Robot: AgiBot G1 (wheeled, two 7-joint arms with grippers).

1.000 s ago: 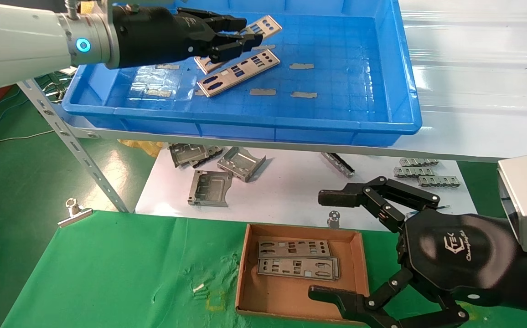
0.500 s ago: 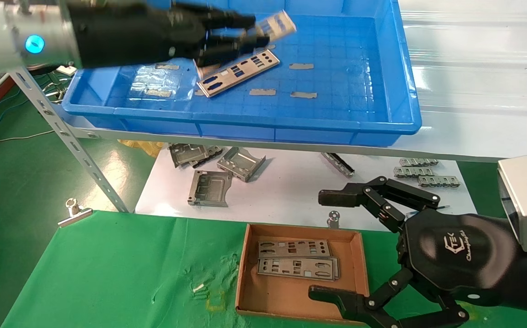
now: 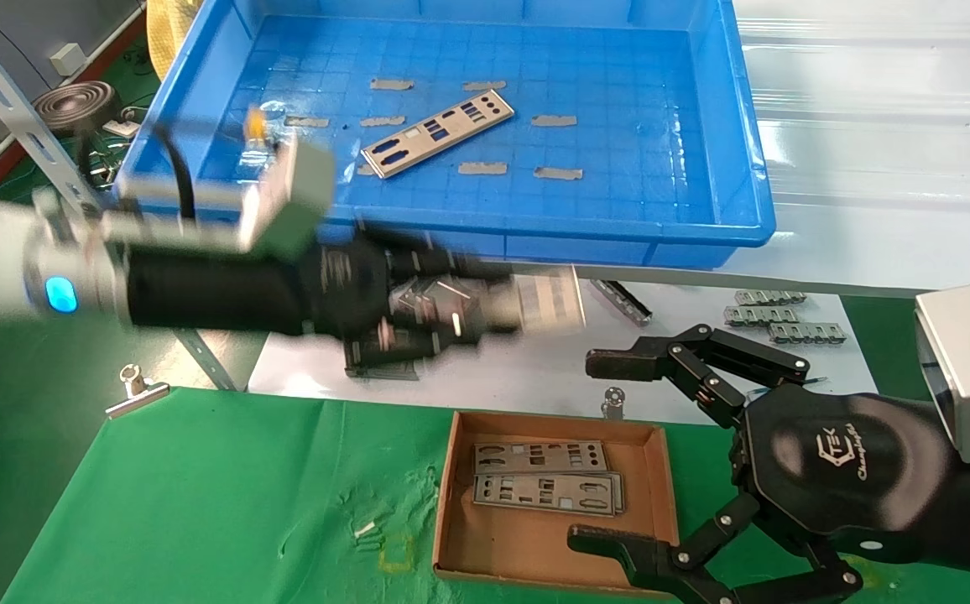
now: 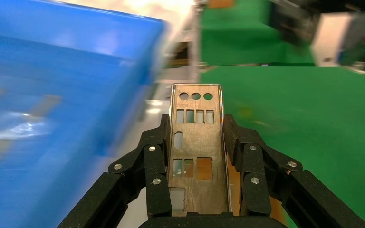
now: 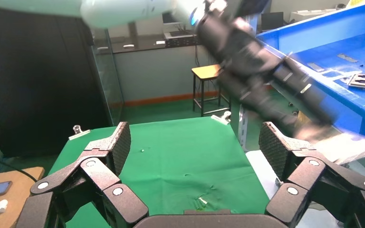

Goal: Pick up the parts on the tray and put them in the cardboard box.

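My left gripper (image 3: 498,306) is shut on a silver-grey metal strip (image 3: 548,300), held in the air between the blue tray (image 3: 745,151) and the cardboard box (image 3: 661,478). In the left wrist view the strip (image 4: 196,142) sits lengthwise between the two black fingers (image 4: 154,164). One more strip (image 3: 437,132) lies on the tray floor. Three strips (image 3: 545,478) lie in the box. My right gripper (image 3: 602,449) is open and empty beside the box's right side; its pads (image 5: 119,145) stand wide apart.
Small grey tape strips (image 3: 554,121) dot the tray floor. Boxy folded grey brackets (image 3: 349,283) and more metal pieces (image 3: 770,317) lie on the white sheet under the tray's front rim. A binder clip (image 3: 137,390) holds the green cloth's far left corner.
My left gripper has lifted a strip out of the tray and swung it down and toward me, past the tray's front rim. The right arm has not moved.
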